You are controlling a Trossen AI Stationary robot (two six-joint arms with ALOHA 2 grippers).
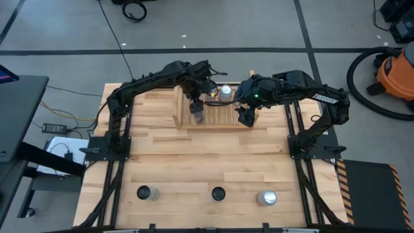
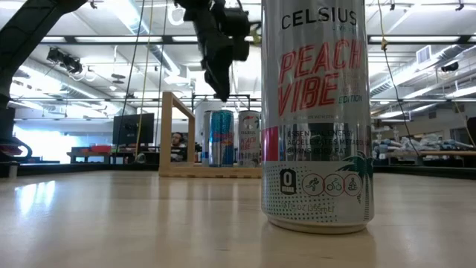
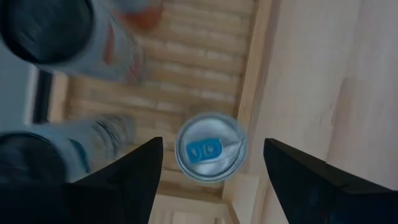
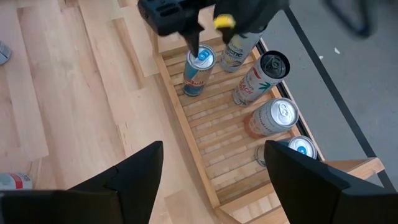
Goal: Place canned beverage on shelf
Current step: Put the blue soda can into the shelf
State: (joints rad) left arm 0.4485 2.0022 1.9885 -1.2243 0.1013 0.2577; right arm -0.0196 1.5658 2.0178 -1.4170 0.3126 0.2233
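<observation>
The light wooden shelf [image 1: 223, 115] stands at the table's far middle, holding several upright cans on its slatted base [image 4: 217, 155]. A red-and-blue can with a blue tab [image 4: 199, 68] stands at the shelf's left end, near its front rail. My left gripper [image 3: 213, 142] hangs open above this can [image 3: 209, 149], its fingers clear of the can's top; it also shows in the low view [image 2: 221, 71]. My right gripper [image 4: 214, 144] is open and empty above the shelf's right part [image 1: 246, 118].
Other cans stand in the shelf: a silver one [image 4: 239, 50], a black-topped one [image 4: 261, 78], a silver-topped one [image 4: 273, 115] and a blue-tabbed one [image 4: 298, 149]. Three cans [image 1: 147, 193] [image 1: 218, 193] [image 1: 267, 197] stand near the table's near edge; one fills the low view [image 2: 316, 112].
</observation>
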